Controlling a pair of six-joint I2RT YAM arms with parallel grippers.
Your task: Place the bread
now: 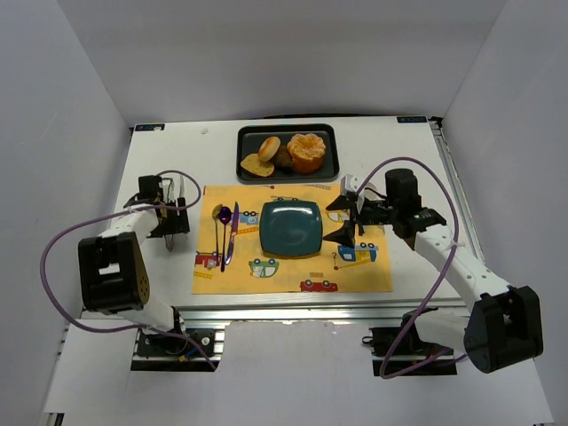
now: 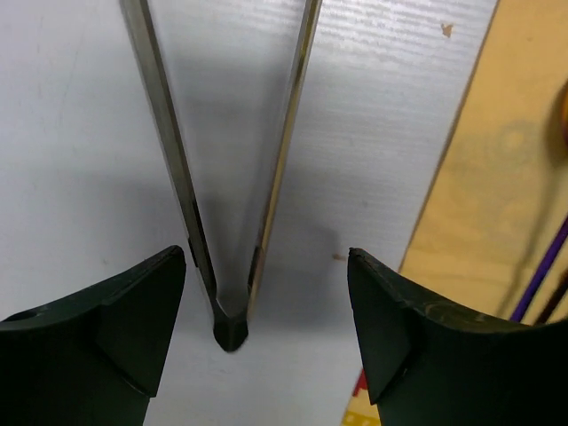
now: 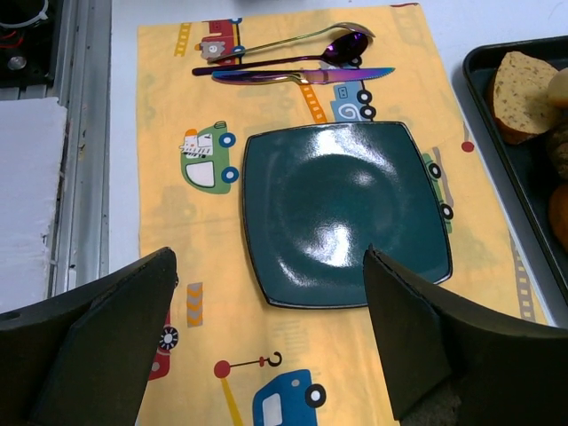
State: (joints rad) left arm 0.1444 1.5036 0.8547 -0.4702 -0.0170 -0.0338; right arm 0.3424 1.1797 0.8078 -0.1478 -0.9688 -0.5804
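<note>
The bread [image 1: 306,152], a round orange-golden bun with a ridged top, lies at the right end of the black tray [image 1: 330,133] at the back; only its edge [image 3: 560,216] shows in the right wrist view. The teal plate [image 1: 290,227] sits bare on the yellow placemat [image 1: 364,266] and also shows in the right wrist view [image 3: 346,209]. My right gripper [image 1: 348,220] is open and empty, just right of the plate; in its wrist view [image 3: 271,266] the jaws stand wide over the plate's near edge. My left gripper [image 1: 169,229] is open, its jaws [image 2: 266,266] either side of the hinge end of metal tongs [image 2: 231,328].
The tongs [image 1: 178,193] lie on the white table left of the placemat. A purple spoon [image 1: 223,216] and knife [image 1: 232,232] lie on the mat left of the plate. The tray also holds a seeded slice [image 3: 517,93], a pale bun [image 1: 269,147] and a dark piece [image 1: 285,156]. White walls surround the table.
</note>
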